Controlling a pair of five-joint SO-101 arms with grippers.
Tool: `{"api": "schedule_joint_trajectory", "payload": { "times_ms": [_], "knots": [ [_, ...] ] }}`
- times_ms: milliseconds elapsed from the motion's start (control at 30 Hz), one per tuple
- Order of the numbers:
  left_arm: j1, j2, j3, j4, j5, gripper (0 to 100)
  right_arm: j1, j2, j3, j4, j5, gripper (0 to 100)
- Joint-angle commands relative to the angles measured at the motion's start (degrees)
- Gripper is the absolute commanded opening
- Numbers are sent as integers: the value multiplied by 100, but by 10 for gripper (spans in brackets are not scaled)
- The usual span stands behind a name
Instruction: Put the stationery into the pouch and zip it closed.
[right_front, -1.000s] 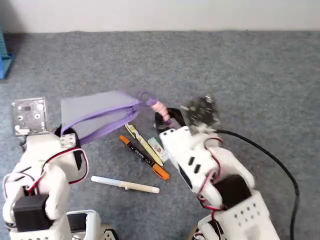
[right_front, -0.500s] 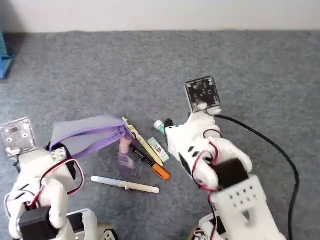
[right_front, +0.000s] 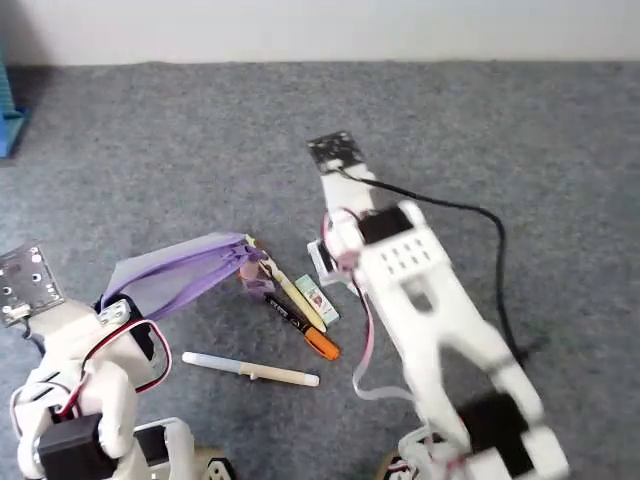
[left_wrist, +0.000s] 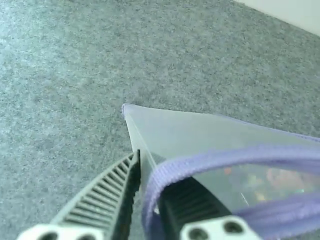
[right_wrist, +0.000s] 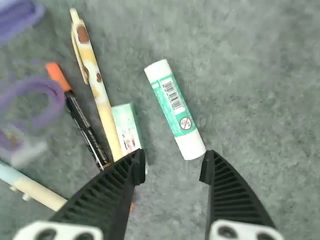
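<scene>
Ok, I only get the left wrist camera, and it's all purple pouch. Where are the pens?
Observer: Lying beside the pouch: an orange-capped marker, a spotted pen and a white pen.
Operator: Is the other arm holding one?
Observer: No. The right fingers are open and empty, above a green glue stick.
Operator: Anything else to pack?
Observer: A small pale-green box, right beside the spotted pen.

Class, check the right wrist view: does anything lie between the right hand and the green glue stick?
Nothing visible does. The right hand is open, and the glue stick ends right at its gap, with the small pale-green box and the spotted pen to its left.
</scene>
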Motion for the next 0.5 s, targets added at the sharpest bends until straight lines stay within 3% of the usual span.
{"api": "schedule_joint_trajectory", "payload": {
  "times_ms": [0,467],
  "knots": [
    [-26,-62,-57,9,105,12,75,1138,-1354,444,343,180],
    [-35,-62,-75,9,114,12,84,4725,-4721,1077,923,177]
  ]
}}
